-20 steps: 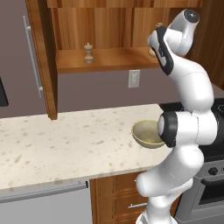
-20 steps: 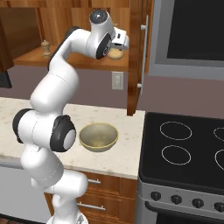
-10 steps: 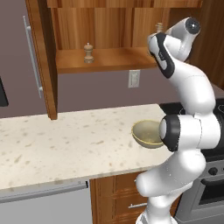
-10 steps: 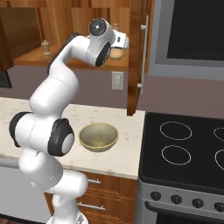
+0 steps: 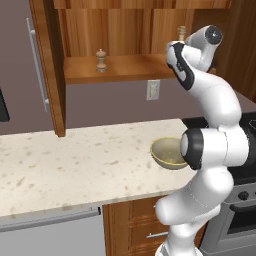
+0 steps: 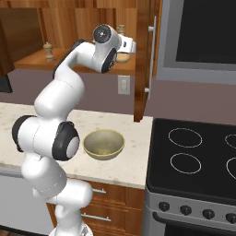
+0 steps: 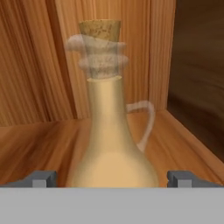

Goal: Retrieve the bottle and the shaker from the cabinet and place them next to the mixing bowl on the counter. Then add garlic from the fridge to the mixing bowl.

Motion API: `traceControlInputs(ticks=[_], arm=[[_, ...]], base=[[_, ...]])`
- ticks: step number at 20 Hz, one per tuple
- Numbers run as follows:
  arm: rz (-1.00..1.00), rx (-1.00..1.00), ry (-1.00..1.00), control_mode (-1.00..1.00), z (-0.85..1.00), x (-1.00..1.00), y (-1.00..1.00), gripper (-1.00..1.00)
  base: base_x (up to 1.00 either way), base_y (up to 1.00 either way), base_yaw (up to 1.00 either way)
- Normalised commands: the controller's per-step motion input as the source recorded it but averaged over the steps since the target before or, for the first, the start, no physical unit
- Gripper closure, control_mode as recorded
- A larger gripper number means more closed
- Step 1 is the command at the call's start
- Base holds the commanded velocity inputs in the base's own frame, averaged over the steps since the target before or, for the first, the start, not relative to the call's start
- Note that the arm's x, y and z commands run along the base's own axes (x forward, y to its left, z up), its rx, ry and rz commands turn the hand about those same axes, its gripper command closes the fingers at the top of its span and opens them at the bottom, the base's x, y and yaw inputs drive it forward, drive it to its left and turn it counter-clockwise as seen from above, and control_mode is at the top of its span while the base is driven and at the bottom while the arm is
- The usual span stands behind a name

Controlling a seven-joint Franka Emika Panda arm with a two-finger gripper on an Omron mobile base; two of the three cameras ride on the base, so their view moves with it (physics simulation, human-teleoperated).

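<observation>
End effector (image 7: 112, 179) stands fully open, holding nothing, its tips flanking the bottle (image 7: 112, 144) on the cabinet shelf (image 7: 35, 140). Bottle appears glass: rigid, slippery, probably fragile. Grip the wide lower body, not the corked neck.

place: home kitchen, rendered | evidence: speckled stone counter (image 5: 75, 160) over wooden drawers (image 6: 99, 205) | black stove (image 6: 193, 159) with ring burners and knobs | open wooden wall cabinet (image 5: 125, 70) | wall outlet (image 5: 153, 90) | mixing bowl (image 6: 103, 144) on the counter
</observation>
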Motion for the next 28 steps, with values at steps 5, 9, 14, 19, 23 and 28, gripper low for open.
traceControlInputs(ticks=[5, 9, 14, 19, 23, 28], arm=[[0.00, 0.00, 0.08, -1.00, 0.01, 0.06, 0.00, -1.00], [0.00, 0.00, 0.12, -1.00, 0.00, 0.00, 0.00, -1.00], [0.00, 0.00, 0.07, -1.00, 0.00, 0.00, 0.00, -1.00], [0.00, 0.00, 0.00, -1.00, -0.04, 0.16, 0.00, -1.00], [0.00, 0.00, 0.00, -1.00, 0.00, 0.29, 0.00, -1.00], [0.00, 0.00, 0.00, -1.00, 0.00, 0.19, -0.01, -1.00]], base=[[0.00, 0.00, 0.00], [0.00, 0.00, 0.00], [0.00, 0.00, 0.00], [0.00, 0.00, 0.00], [0.00, 0.00, 0.00], [0.00, 0.00, 0.00]])
